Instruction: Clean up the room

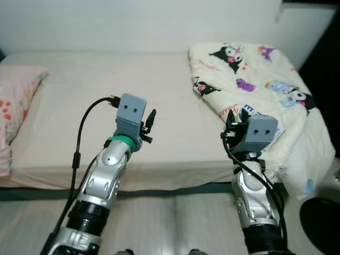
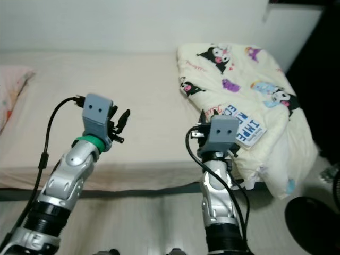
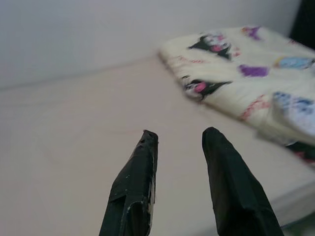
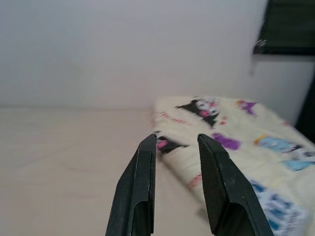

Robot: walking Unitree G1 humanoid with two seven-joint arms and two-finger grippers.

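The cartoon-print blanket [image 1: 255, 95] lies at 1 o'clock from the right gripper [image 4: 174, 142], the nearer arm; both it and the left gripper [image 3: 179, 137] are parted, empty.

- Bed [image 1: 106, 90]: wide bare stretch of mattress between pillow [image 1: 16, 106] at robot's left and blanket [image 1: 255, 79] at right; open for passage.
- Left gripper [image 3: 179, 135] held above the bare mattress, fingers parted; nothing between or ahead.
- Right gripper [image 4: 177, 140], fingers apart, faces the blanket's near folded edge; the heap blocks the right side.
- Wall [image 1: 133, 21] closes off the far edge of the bed.
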